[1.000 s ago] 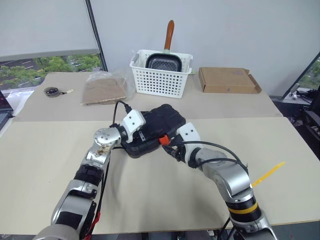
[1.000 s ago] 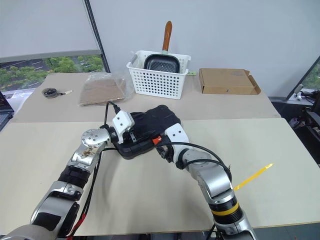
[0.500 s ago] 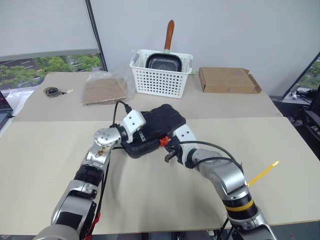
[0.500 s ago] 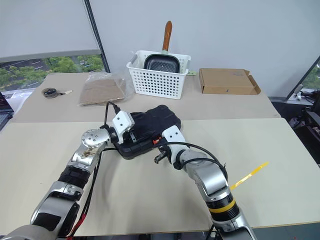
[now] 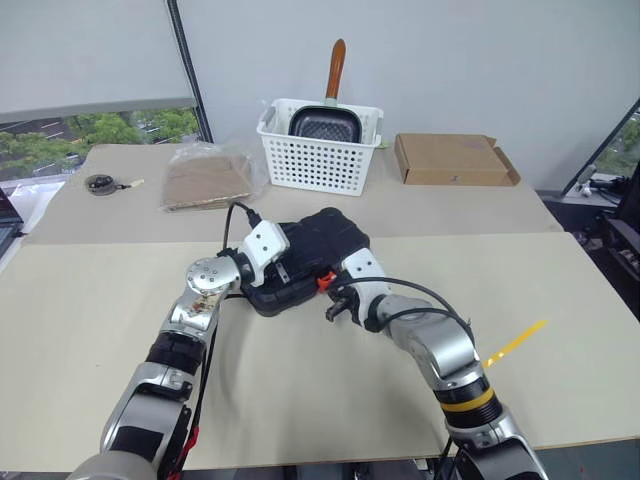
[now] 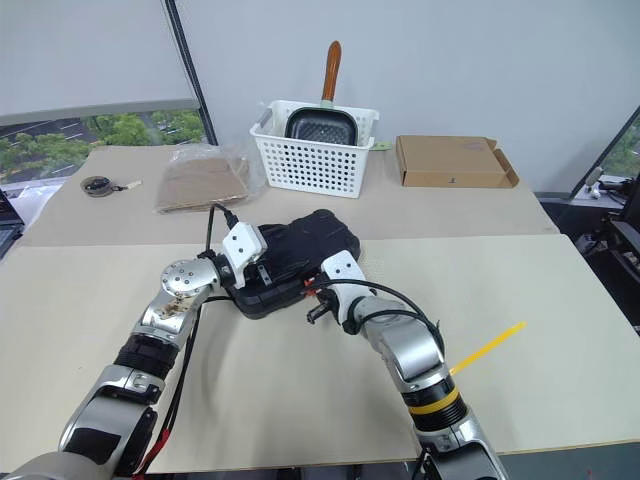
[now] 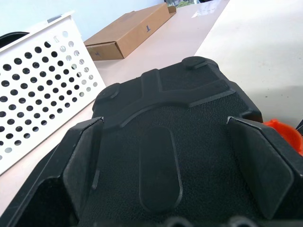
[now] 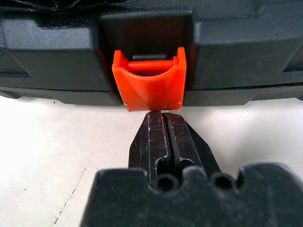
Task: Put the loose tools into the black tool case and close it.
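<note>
The black tool case (image 5: 332,236) lies closed on the table, lid down. Its small orange latch (image 8: 149,88) faces my right arm and sticks out from the case's front edge. My right gripper (image 8: 162,117) is shut with nothing in it, and its tips sit just under the latch's lower lip. From the left, my left gripper (image 7: 164,124) rests open over the lid, one black finger (image 7: 83,161) on each side of the raised top. The loose tools are out of view.
At the back stand a white lattice basket (image 5: 318,158) holding a dark pan, a brown cardboard box (image 5: 455,160) and a clear bag of brown material (image 5: 206,180). A small dark disc with a cord (image 5: 101,183) lies far left.
My right gripper has closed its fingers and shifted slightly left, in front of the orange latch. The left gripper and the case have stayed put.
</note>
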